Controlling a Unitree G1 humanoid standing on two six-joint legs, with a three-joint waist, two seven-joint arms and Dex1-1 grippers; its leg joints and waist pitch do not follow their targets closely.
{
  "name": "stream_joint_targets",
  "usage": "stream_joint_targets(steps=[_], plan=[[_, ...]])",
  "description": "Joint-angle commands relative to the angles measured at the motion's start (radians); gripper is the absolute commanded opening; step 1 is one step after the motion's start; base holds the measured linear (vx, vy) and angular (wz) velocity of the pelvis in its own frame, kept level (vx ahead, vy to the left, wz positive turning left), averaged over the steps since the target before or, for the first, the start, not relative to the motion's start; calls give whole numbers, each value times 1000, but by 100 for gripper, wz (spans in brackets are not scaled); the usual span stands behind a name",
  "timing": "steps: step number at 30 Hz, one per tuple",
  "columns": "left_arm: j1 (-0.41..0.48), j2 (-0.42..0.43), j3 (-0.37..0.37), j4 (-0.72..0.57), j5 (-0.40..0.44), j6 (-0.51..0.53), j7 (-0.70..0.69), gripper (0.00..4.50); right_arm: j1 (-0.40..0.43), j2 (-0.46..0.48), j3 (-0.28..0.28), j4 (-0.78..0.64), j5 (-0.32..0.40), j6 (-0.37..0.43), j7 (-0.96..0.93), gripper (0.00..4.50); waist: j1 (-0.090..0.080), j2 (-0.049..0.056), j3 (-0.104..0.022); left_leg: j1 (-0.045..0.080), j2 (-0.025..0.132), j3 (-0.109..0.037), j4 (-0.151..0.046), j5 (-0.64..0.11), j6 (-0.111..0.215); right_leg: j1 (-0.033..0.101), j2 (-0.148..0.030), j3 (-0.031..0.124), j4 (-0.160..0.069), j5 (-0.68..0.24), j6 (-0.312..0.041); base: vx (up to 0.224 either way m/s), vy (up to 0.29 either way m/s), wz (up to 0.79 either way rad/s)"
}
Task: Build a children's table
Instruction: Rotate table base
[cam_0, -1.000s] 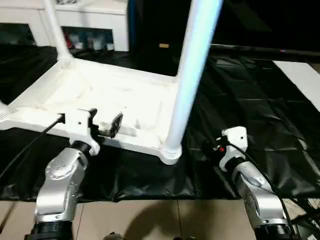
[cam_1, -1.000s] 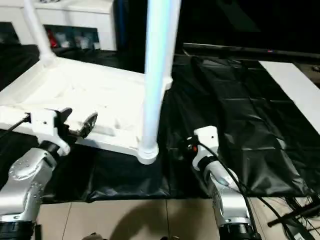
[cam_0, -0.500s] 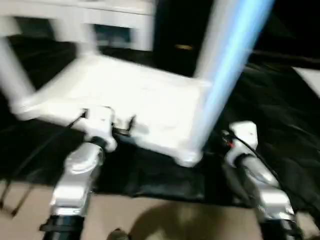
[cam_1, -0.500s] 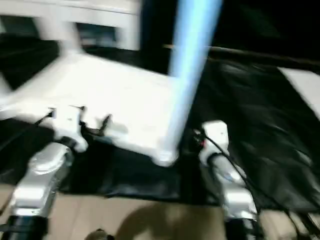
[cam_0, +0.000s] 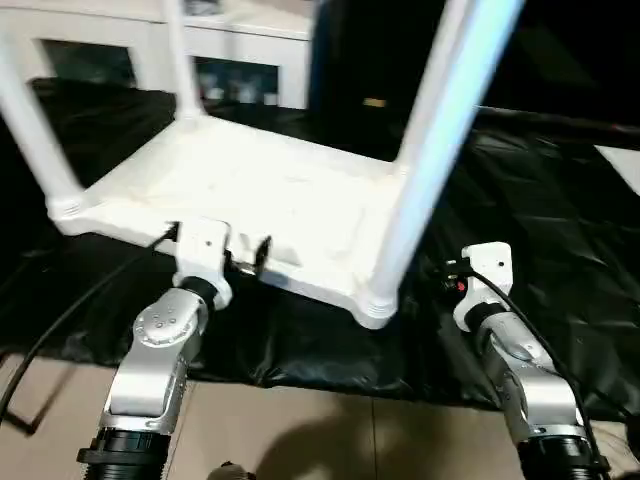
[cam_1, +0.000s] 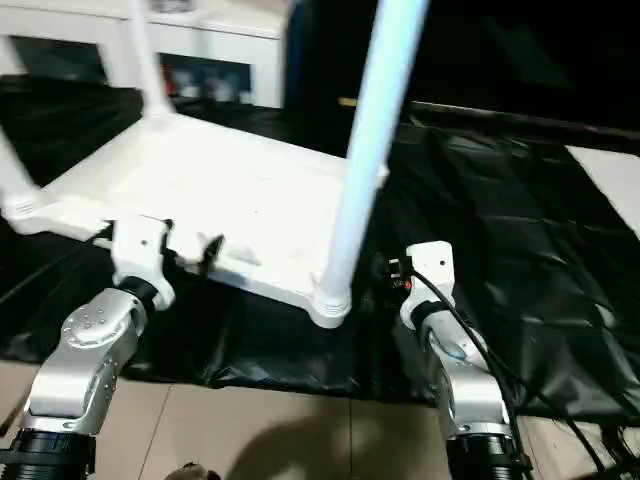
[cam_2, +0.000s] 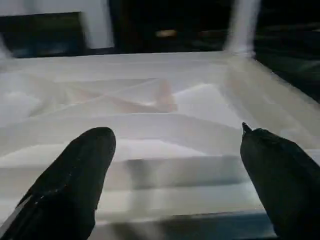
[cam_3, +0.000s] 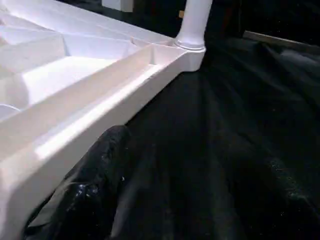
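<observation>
Since the frame a second ago the head camera is panning — the whole scene is sliding right and a fourth leg is coming into view at picture left; the arms themselves are barely shifting relative to the work.

The children's table is lying upside down on the black-covered table, ribbed underside up, four legs standing in their corner sockets as far as I am seeing. The near-right leg is rising right in front of the camera.

Left hand is sitting open at the near rim, fingers spread to either side of the edge, gripping nothing. Right hand is waiting just beside the near-right corner socket; it is partly open — one dark finger is lying close under the rim.

Risks I am noting: a sideways nudge from the right arm could be tipping or loosening the near-right leg; a left-hand closure on the thin rim could be slipping and shoving the whole piece across the slick cover.

No brand, label or legible writing anywhere.
</observation>
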Motion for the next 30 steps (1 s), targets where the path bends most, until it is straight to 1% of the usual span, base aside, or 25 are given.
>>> stream_joint_targets(steps=[1, 2, 3, 5, 7, 8, 9, 11, 13, 14, 15, 16, 18, 19, 20, 21, 22, 23, 24, 25, 26, 27, 28, 29, 30], plan=[[-19, 6, -17, -10, -73, 2, -97, 450, -3, -28, -9, 4, -1, 12, 18, 311, 4, 9, -56, 22, 20, -8, -90, -428, -44, 16, -55, 44, -97, -459, -83, 0, 0, 0], [-31, 17, -26, 0, -71, -8, -117, 450, -4, -38, -12, 5, 12, 26, 40, 311, 4, 9, -56, 22, 20, -8, -90, -428, -44, 16, -55, 44, -97, -459, -83, 0, 0, 0], [-33, 18, -27, 2, -70, -10, -119, 450, -5, -39, -12, 5, 13, 27, 43, 311, 6, 8, -58, 19, 22, -6, -91, -406, -41, 19, -51, 46, -89, -407, -93, 0, 0, 0], [-78, 51, -55, 48, -57, -17, -185, 450, -10, -73, -7, 10, 26, 37, 100, 311, 10, 9, -60, 21, 21, -3, -89, -380, -34, 19, -49, 48, -86, -373, -100, 0, 0, 0], [-134, 95, -92, 119, -42, -59, -291, 450, -18, -116, 10, 20, 16, 32, 156, 311, 19, 3, -63, 23, 20, 3, -86, -338, -25, 19, -49, 52, -82, -359, -102, 0, 0, 0], [-134, 95, -92, 119, -42, -59, -291, 450, -18, -116, 10, 20, 16, 32, 156, 311, 20, 4, -62, 22, 20, 4, -86, -332, -24, 19, -50, 53, -83, -360, -103, 0, 0, 0], [-150, 108, -100, 140, -49, -73, -337, 450, -19, -128, 16, 22, 22, 32, 181, 311, 19, 2, -66, 14, 21, 4, -87, -293, -26, 29, -51, 53, -74, -317, -113, 0, 0, 0], [-175, 125, -107, 167, -76, -82, -424, 450, -20, -149, 26, 23, 28, 24, 221, 311, 22, 3, -73, 14, 24, 6, -83, -225, -22, 32, -50, 55, -58, -215, -140, 26, 0, -3], [-218, 202, -166, 198, -122, -60, -664, 450, -18, -194, 47, 21, 43, 18, 307, 311, 21, 5, -76, 13, 21, 8, -80, -185, -13, 36, -45, 57, -45, -137, -171, 50, 11, -5], [-238, 223, -187, 215, -122, -58, -724, 450, -16, -208, 54, 18, 50, 22, 341, 311, 19, 3, -76, 11, 17, 10, -78, -171, -5, 38, -41, 59, -40, -98, -183, 0, 0, 0], [-238, 223, -187, 215, -122, -58, -724, 450, -16, -208, 54, 18, 50, 22, 341, 311, 19, 3, -79, 15, 17, 13, -75, -161, 0, 37, -40, 60, -37, -72, -191, 0, 0, 0], [-281, 243, -224, 265, -104, -74, -797, 450, -9, -234, 71, 9, 54, 22, 398, 311, 19, 2, -83, 14, 16, 14, -71, -121, 15, 40, -39, 62, -28, -9, -210, 0, 0, 0], [-322, 249, -256, 329, -74, -118, -843, 450, -3, -255, 87, 3, 55, 22, 441, 311, 20, 7, -80, 16, 15, 19, -67, -117, 36, 36, -39, 65, -30, 8, -228, 0, 0, 0], [-339, 248, -269, 359, -57, -138, -858, 450, 1, -263, 94, 2, 54, 18, 457, 311, 20, 5, -79, 17, 15, 21, -67, -125, 39, 35, -39, 65, -32, -1, -231, 0, 0, 0], [-358, 244, -284, 395, -34, -169, -869, 450, 5, -272, 104, -1, 50, 11, 475, 311, 22, 8, -77, 17, 19, 20, -68, -148, 37, 37, -45, 67, -33, -28, -235, 0, 0, 0], [-372, 239, -293, 424, -18, -193, -880, 450, 8, -279, 110, -2, 48, 6, 489, 311, 21, 5, -74, 16, 18, 21, -70, -166, 36, 36, -44, 67, -40, -59, -229, 0, 0, 0], [-414, 220, -310, 507, 14, -246, -882, 450, 18, -292, 125, -12, 47, 5, 514, 311, 22, 7, -70, 20, 19, 21, -73, -228, 18, 32, -45, 68, -51, -150, -212, 0, 0, 0], [-424, 216, -314, 525, 19, -258, -883, 450, 20, -295, 127, -14, 47, 5, 520, 311, 22, 9, -70, 21, 20, 20, -73, -248, 10, 33, -47, 69, -53, -176, -206, 0, 0, 0], [-452, 202, -322, 577, 36, -296, -872, 450, 27, -300, 134, -25, 54, 11, 538, 311, 23, 4, -70, 20, 21, 17, -75, -269, -1, 35, -51, 69, -54, -213, -196, 0, 0, 0], [-476, 191, -331, 617, 45, -318, -874, 450, 33, -304, 138, -37, 64, 17, 557, 311, 23, 2, -68, 19, 18, 18, -76, -281, 1, 34, -48, 69, -61, -244, -185, 0, 0, 0], [-506, 176, -343, 667, 60, -350, -872, 450, 43, -309, 146, -58, 78, 25, 582, 311, 27, 3, -68, 27, 20, 18, -75, -308, -1, 29, -51, 69, -65, -281, -176, 0, 0, 0], [-521, 168, -349, 694, 66, -367, -874, 450, 47, -311, 150, -68, 84, 29, 594, 311, 27, 0, -68, 24, 20, 17, -75, -308, 0, 32, -51, 69, -67, -289, -171, 0, 0, 0], [-536, 160, -355, 721, 70, -377, -880, 423, 51, -314, 155, -76, 88, 32, 606, 311, 30, 3, -70, 23, 23, 13, -77, -306, -1, 33, -54, 68, -64, -293, -169, 0, 0, 0], [-550, 151, -358, 744, 74, -379, -881, 423, 55, -319, 162, -81, 86, 31, 615, 311, 28, 0, -68, 20, 22, 13, -77, -304, 0, 34, -53, 67, -66, -297, -169, 0, 0, 0], [-571, 137, -364, 780, 84, -390, -874, 416, 58, -327, 173, -81, 78, 28, 625, 311, 27, 2, -70, 21, 22, 14, -76, -303, 2, 32, -51, 68, -66, -287, -174, 0, 0, 0]])
